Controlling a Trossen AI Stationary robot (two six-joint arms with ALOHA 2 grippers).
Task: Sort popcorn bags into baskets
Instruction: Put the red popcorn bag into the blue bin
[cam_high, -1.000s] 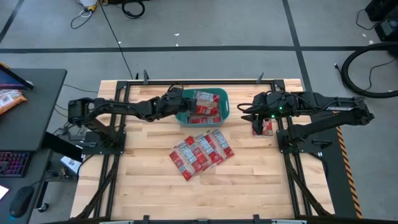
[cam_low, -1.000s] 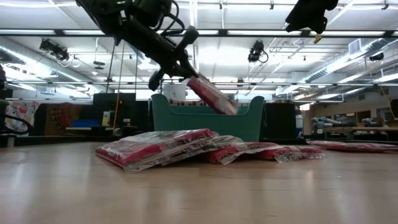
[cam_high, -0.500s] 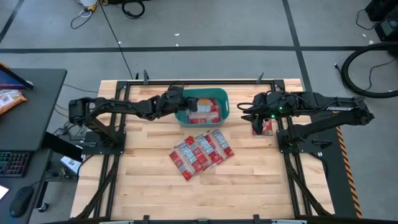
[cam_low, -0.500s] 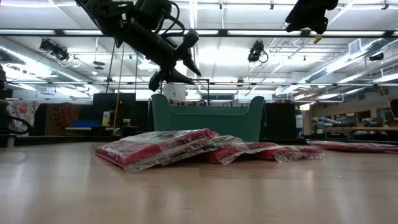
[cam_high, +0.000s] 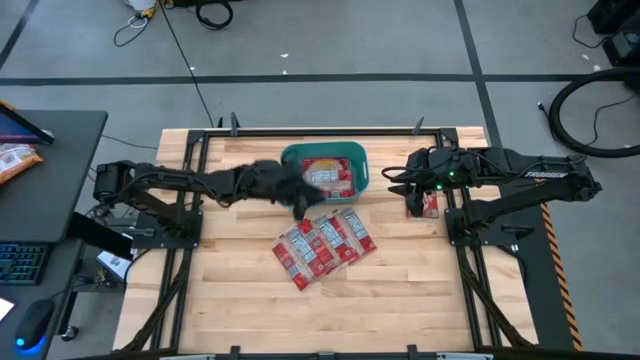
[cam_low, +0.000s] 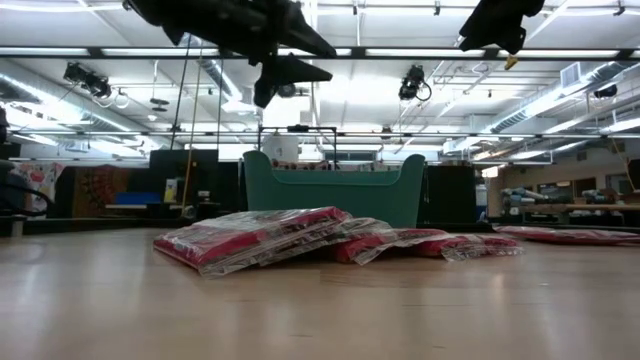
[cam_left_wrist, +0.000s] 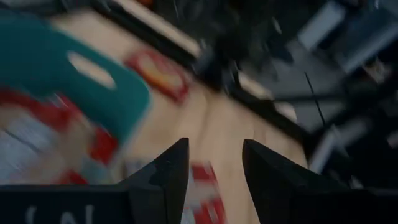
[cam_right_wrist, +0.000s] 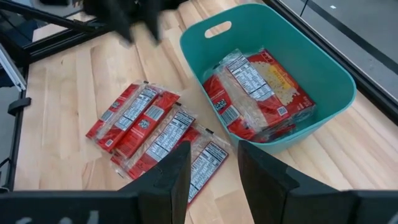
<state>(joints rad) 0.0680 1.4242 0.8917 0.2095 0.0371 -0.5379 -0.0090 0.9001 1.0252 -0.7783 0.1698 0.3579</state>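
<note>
My left end effector (cam_high: 297, 195) hangs empty, fingers apart, beside the teal basket (cam_high: 352, 156) of popcorn bags (cam_high: 326, 178); more bags (cam_high: 322, 243) lie on the desk (cam_high: 400, 290).

Tub (cam_high: 352, 158) at table's back w/ packets (cam_right_wrist: 261, 93) in it — loose pile (cam_high: 322, 247) before it, one packet (cam_high: 428, 203) by my right arm.

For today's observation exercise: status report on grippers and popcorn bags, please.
Left gripper open, empty, between teal tub and loose popcorn bags. Right gripper open, waiting beside tub. Nothing in the way.
</note>
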